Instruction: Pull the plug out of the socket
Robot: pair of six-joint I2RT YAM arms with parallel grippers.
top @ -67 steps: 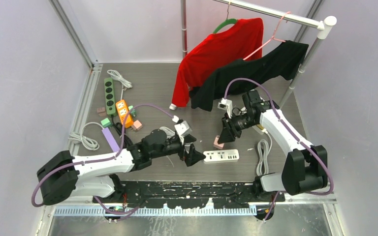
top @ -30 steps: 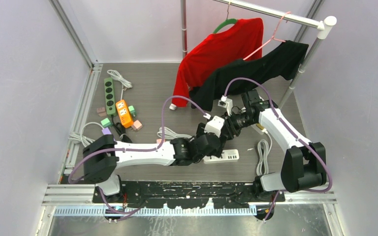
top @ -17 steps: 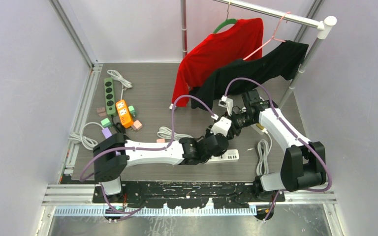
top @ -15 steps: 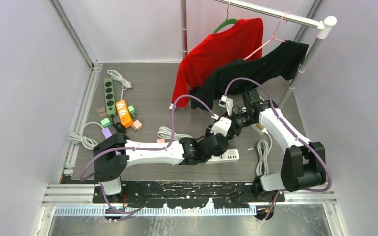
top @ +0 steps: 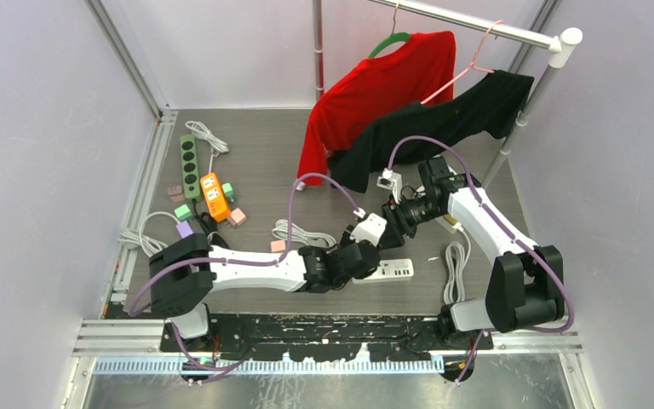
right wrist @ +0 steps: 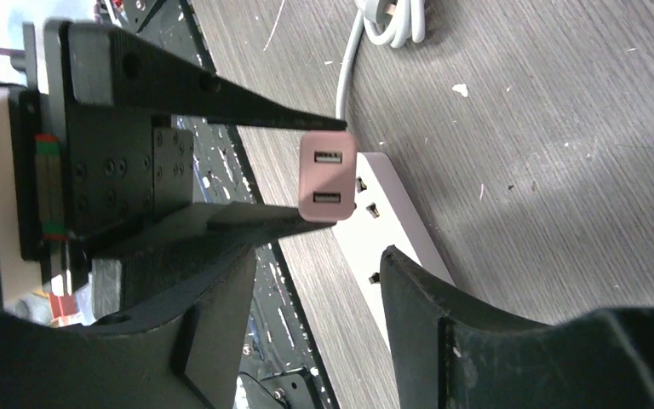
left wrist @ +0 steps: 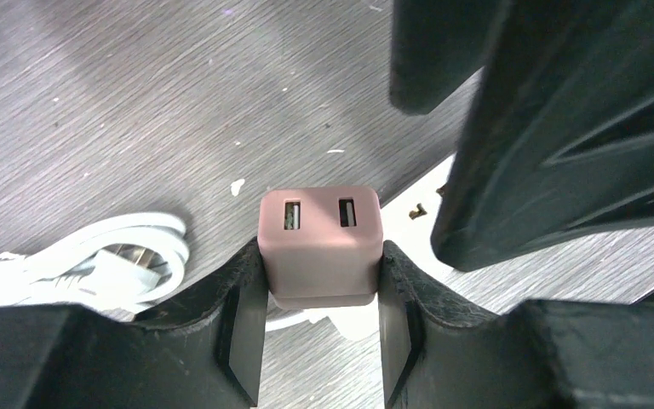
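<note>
Left pincer (left wrist: 321, 260): closed on the plug, one finger (left wrist: 247, 281) flat against each of its side faces. The grip looks square to me.

White cable (left wrist: 94, 256): coiled on the bench (left wrist: 136, 102) just left of the plug, and I see it touching neither.

Plug (left wrist: 320, 247): a small dusty-pink block with rounded corners and two USB slots on its top face. It is held in the air above the socket strip, near the middle of the bench. White shows directly under it, but its prongs are already clear.

Socket strip (top: 392, 271): white, lying flat with its long axis running left to right, and nothing pins it down.

Key relation: the plug is held clear above the strip's face, so I judge it needs no further pull.

Nearer arm: the left one, since it already has the plug.

Right pincer (right wrist: 315, 256): spread wide and holding nothing, hovering just on the far side of the plug. I think it has no need to press the strip down.
</note>
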